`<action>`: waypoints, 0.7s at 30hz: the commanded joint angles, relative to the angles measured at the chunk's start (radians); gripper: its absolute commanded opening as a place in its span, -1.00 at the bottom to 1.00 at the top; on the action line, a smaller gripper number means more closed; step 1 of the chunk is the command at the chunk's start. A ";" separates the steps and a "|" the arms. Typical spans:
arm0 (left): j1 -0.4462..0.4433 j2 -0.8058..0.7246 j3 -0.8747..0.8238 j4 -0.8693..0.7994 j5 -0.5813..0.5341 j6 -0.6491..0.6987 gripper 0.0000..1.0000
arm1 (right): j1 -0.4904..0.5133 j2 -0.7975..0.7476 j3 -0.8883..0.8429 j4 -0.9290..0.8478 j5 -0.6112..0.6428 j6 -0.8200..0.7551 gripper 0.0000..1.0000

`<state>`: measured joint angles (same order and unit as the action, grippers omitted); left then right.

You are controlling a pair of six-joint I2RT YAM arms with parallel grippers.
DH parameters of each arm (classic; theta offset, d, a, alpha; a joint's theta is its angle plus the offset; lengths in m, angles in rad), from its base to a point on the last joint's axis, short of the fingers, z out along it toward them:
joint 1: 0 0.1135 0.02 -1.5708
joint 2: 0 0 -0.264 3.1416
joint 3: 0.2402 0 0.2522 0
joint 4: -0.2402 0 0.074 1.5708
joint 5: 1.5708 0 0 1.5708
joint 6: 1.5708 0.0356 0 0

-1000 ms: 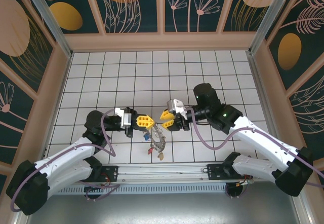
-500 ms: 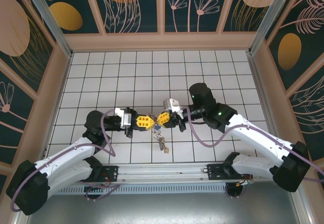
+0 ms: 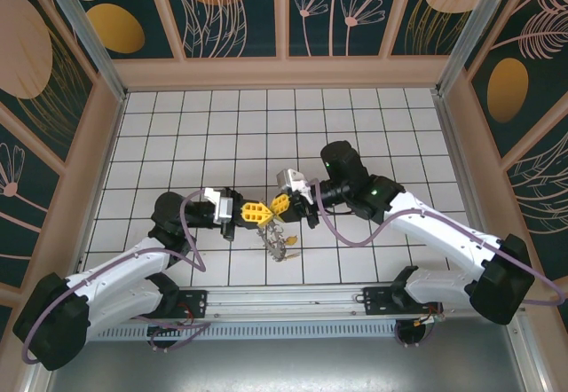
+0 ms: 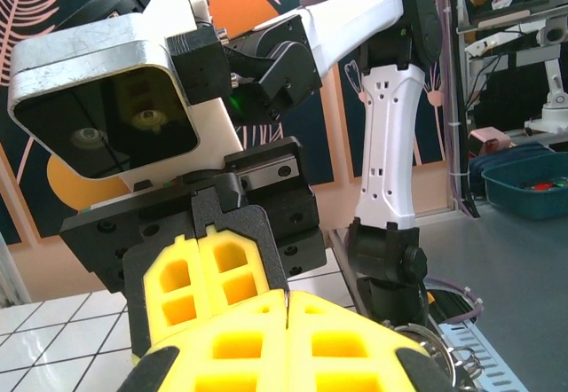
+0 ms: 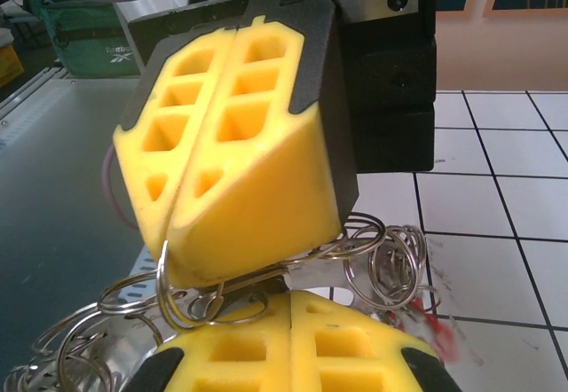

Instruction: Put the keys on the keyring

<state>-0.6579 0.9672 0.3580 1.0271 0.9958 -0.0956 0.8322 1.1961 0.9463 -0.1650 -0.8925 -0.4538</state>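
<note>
A white tiled floor with dark grid lines spans the middle of the overhead view. Dark teal wall panels with pale leaf and flower drawings and orange ovals surround it. A metal rail runs along the bottom. A teal bin sits at the right of the left wrist view.

The counter was white tile crossed by a dark grid; the walls were deep teal with orange discs and pale peach leaf and flower outlines, framed in peach-beige trim; both arms, left and right, were white with black joints, trailed by purple cables; the left tool and right tool wore yellow honeycomb pads on black; the keys looked silver-grey; their rings were bright steel beside a red smear.
</note>
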 commanded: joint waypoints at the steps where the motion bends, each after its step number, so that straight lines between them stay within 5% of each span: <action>1: -0.011 0.011 0.026 0.059 0.023 -0.010 -1.00 | 0.011 0.011 0.046 0.029 -0.047 0.017 -1.00; 4: -0.011 0.011 0.019 0.100 0.013 -0.035 -1.00 | 0.010 -0.010 0.025 0.022 -0.019 0.011 -0.96; 8: -0.012 0.010 0.020 0.128 0.004 -0.059 -1.00 | 0.002 -0.086 -0.025 0.025 0.017 -0.013 -0.58; 21: -0.012 0.010 0.011 0.145 -0.018 -0.078 -1.00 | 0.009 -0.207 -0.071 0.029 0.027 -0.044 -0.40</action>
<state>-0.6643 0.9783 0.3584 1.0973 0.9871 -0.1524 0.8280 0.9821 0.8890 -0.1600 -0.8551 -0.4736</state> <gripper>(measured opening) 0.066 0.300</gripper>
